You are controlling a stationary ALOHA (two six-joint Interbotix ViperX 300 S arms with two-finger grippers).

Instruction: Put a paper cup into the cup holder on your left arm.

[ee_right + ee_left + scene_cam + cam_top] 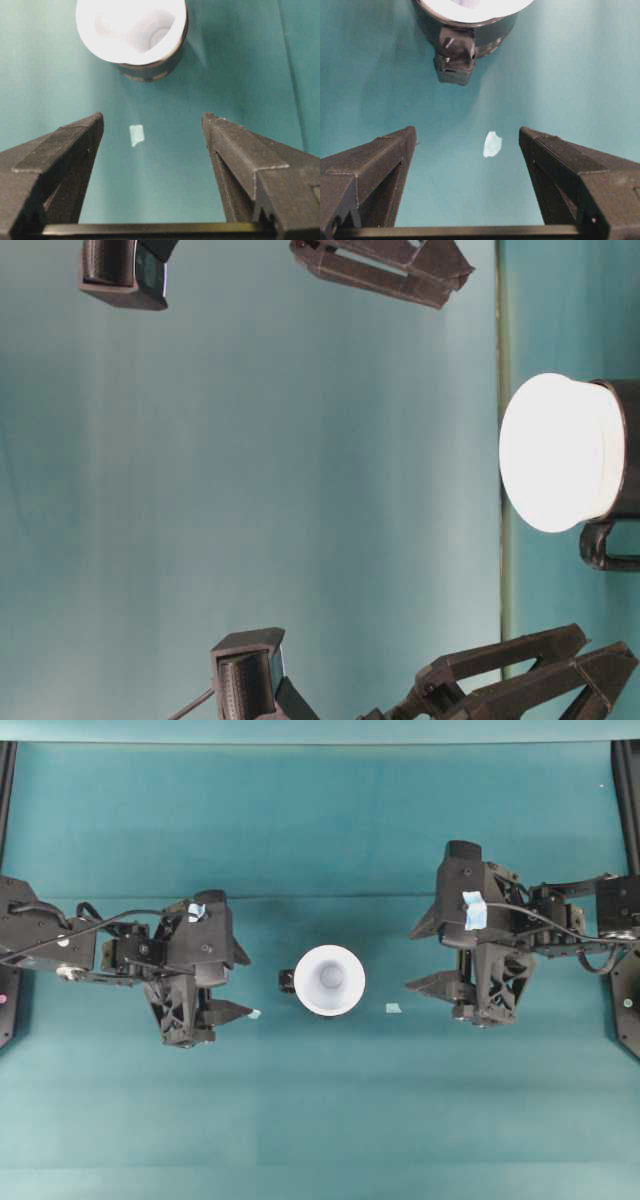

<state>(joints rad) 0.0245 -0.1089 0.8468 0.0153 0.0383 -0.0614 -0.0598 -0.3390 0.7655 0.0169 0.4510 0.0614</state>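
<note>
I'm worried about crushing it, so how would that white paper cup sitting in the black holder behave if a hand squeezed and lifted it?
The paper cup looks thin-walled, so it would probably dent under a firm squeeze. It is likely very light and, being tapered, should lift out of the cup holder easily. Its wide rim sits above the holder, so a sideways push might tip it.

The paper cup sits rim-up inside the cup holder, whose handle pokes out toward the left gripper. Cup and holder lie between both sets of spread jaws, apart from each. The right gripper grips nothing.
</note>
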